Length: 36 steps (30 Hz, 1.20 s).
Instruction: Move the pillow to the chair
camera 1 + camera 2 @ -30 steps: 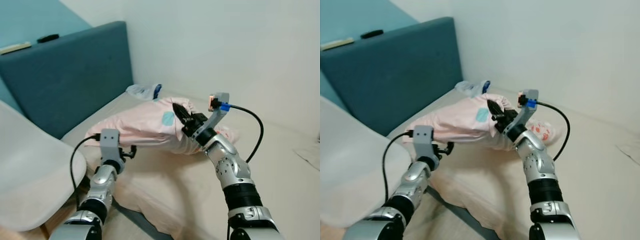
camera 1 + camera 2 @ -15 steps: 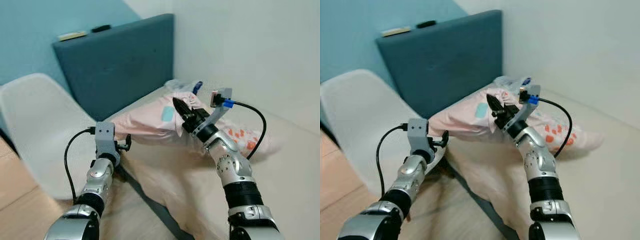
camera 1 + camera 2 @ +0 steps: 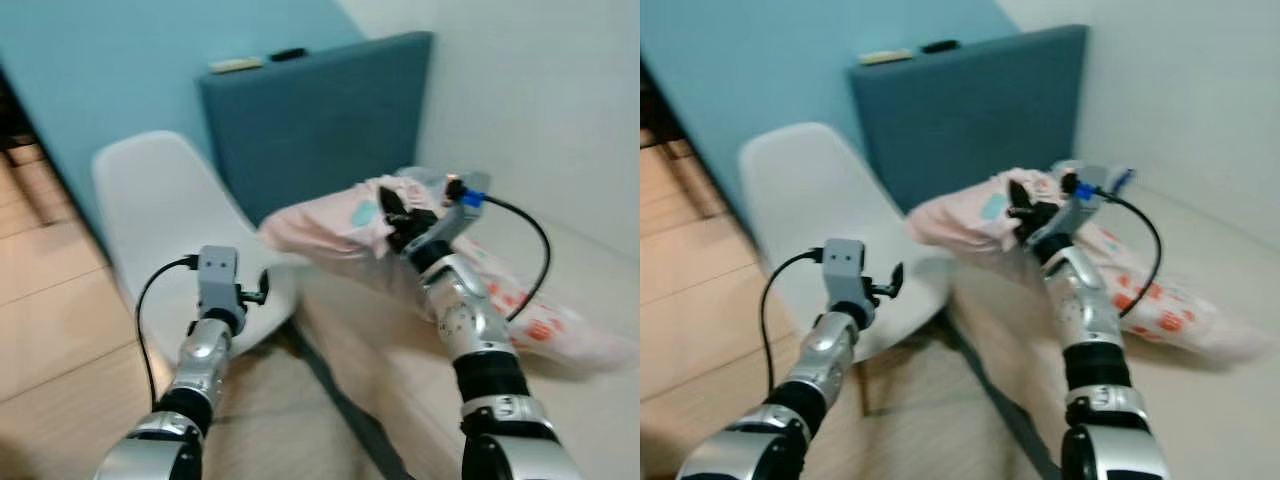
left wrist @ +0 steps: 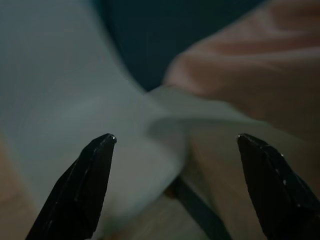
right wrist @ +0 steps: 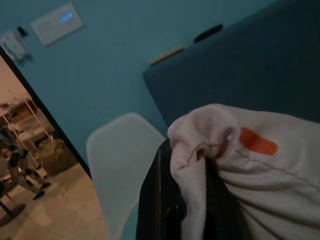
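since the earlier frames the robot's view had turned to its left, so the white chair (image 3: 170, 240) came fully into sight, and the pink pillow (image 3: 340, 225) had travelled with the right arm until its near end hung at the chair's seat edge. the right gripper (image 3: 398, 212) was closed on a bunch of the pillow's cloth, which the right wrist view showed folded between the black fingers (image 5: 160, 200). the pillow was lifted and hung between the bed (image 3: 560, 400) and the chair, in front of the dark blue headboard (image 3: 320, 120). the left gripper (image 3: 255, 290) was wide open and empty, hovering in the air short of the seat, with its fingertips (image 4: 97, 165) well apart. to do this step well, the right arm probably should carry the pillow further over the middle of the seat before letting go, because the long soft body could slide off the rounded edge. the left gripper could help by steadying the hanging end.
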Tool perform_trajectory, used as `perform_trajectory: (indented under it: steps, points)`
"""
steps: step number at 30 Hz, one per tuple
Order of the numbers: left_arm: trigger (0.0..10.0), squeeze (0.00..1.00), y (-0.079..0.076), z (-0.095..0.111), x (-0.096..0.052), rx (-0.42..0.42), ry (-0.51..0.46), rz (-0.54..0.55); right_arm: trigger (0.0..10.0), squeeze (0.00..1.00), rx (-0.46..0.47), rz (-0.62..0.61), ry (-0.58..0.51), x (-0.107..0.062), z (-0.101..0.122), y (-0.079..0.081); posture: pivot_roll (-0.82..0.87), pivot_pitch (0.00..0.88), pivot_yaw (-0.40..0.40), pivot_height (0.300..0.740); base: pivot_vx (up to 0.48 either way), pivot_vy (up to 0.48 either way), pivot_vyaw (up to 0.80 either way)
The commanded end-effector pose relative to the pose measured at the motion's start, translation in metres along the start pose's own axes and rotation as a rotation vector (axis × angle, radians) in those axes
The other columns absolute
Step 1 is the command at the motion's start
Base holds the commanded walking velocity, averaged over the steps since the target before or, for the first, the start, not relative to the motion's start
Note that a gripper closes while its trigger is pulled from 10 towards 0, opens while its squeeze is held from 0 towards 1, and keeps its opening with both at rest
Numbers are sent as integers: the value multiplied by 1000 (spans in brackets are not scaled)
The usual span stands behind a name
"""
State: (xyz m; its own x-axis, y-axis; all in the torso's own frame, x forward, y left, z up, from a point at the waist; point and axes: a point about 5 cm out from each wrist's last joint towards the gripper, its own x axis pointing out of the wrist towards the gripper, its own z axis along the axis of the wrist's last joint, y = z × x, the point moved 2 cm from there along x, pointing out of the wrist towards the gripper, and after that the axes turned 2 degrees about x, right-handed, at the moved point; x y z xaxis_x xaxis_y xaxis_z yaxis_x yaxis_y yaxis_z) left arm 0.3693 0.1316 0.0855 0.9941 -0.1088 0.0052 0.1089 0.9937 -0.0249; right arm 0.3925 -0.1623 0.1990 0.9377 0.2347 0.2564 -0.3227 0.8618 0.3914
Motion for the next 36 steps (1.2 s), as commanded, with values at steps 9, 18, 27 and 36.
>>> perform_trajectory:
  steps: [9,18,27,36]
  points:
    - [10000,0,-14,-1,1,-6,6,-69,10000,0,7,77,-168,9,34,18,-40,0,20,740,0,0,731]
    - [10000,0,-30,-2,-1,-9,3,-139,10000,0,13,44,-187,9,36,13,-43,0,22,740,0,0,472]
    - [10000,0,-36,-2,0,-24,4,-169,10000,0,203,701,103,-19,2,107,-58,0,25,740,0,0,0]
    - [10000,0,1,-15,-8,11,61,-35,10000,0,121,580,386,-41,-47,76,-71,0,19,740,0,0,0]
